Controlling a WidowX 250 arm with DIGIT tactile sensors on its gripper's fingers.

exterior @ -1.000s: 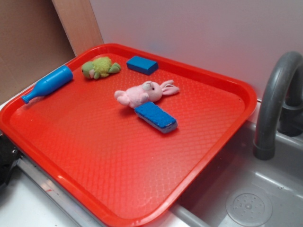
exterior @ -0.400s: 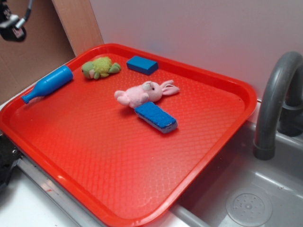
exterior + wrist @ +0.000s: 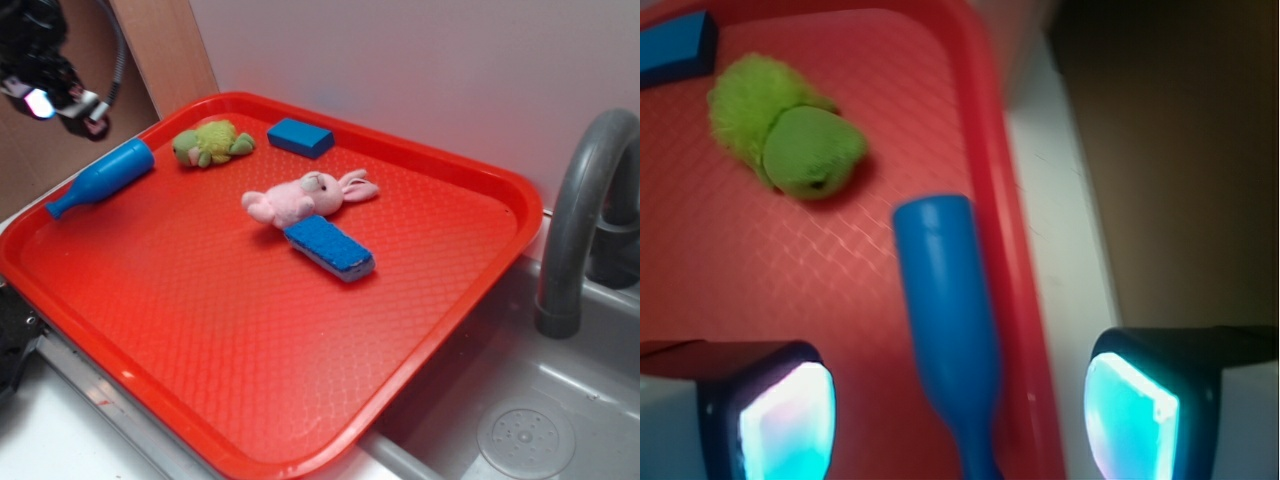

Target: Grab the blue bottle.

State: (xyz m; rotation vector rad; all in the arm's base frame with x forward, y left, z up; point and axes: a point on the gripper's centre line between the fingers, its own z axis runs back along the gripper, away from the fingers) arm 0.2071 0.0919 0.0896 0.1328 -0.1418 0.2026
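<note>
The blue bottle [image 3: 100,177] lies on its side along the far left rim of the red tray [image 3: 470,290], neck toward the front left. My gripper [image 3: 62,100] hangs open above and behind it, at the top left of the exterior view. In the wrist view the bottle [image 3: 945,320] runs lengthwise between my two pads [image 3: 785,420], well below them, right against the tray rim [image 3: 1005,250]. My gripper [image 3: 958,415] is open and holds nothing.
A green plush [image 3: 210,143] lies just right of the bottle, also in the wrist view [image 3: 785,140]. A flat blue block [image 3: 300,136], a pink plush rabbit [image 3: 305,195] and a longer blue block with white base [image 3: 330,248] lie on the tray. A grey tap [image 3: 585,220] and sink stand right.
My gripper has come into view at the top left and moved down and right toward the bottle. Nothing on the tray has moved.
</note>
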